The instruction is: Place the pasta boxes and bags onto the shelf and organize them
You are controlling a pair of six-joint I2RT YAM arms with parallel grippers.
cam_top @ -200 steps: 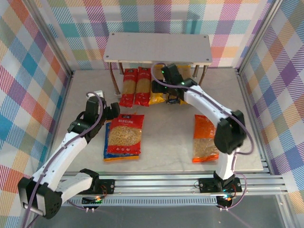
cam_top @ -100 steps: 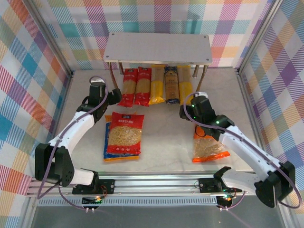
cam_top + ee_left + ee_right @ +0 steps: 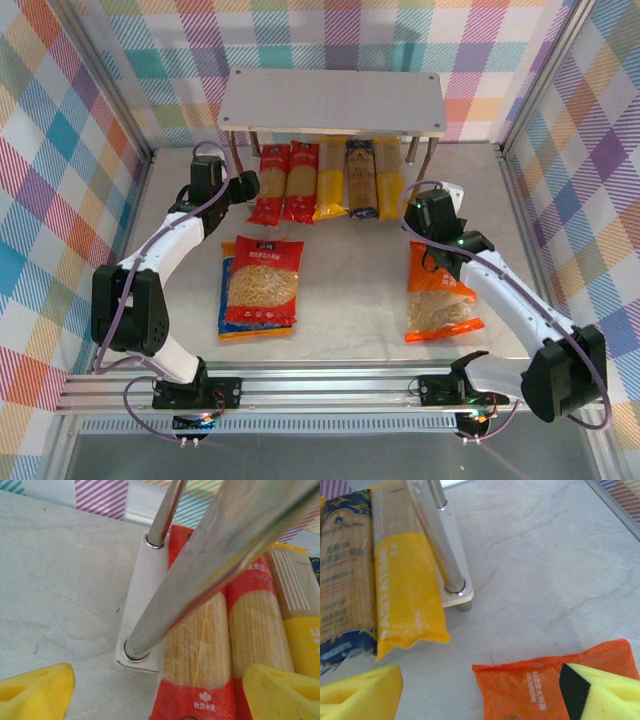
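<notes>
Near edge of the table [image 3: 350,335]: three bags not shelved yet. The red bag [image 3: 263,283] lies stacked on the blue bag [image 3: 224,300], left of centre. The orange bag [image 3: 438,297] lies flat on the right, well apart from them.

Right pincer [image 3: 481,680]: open, nothing held, passing over the far short edge of the orange bag with a pad on either side. I read reaching toward the rightmost yellow pack as the step in hand.
- When picking the orange bag later, drop straight down and bite the sealed seam at mid-width. Grab a corner and the pillow likely swings, with the pasta slumping to one end.
- The film looks soft and slick, so close firmly and lift slowly.
- The right shelf leg [image 3: 439,550] stands near, just beyond the bag edge. Keep the wrist off it on the way up.

Left pincer [image 3: 159,680]: also open and empty, straddling the near end of the leftmost red pack [image 3: 200,655], just beside the left shelf leg [image 3: 200,575]. Keep it out of the right arm's path, or use it to nudge that pack square.

Farther back: five pasta boxes [image 3: 332,185] lie side by side on the lower board of the shelf [image 3: 332,100]: two red at left, then yellow, dark blue pack [image 3: 361,180], yellow. The lower tier looks full across, so my call is that the bags go on the top board. Raise the bag above its front lip before moving in.
</notes>
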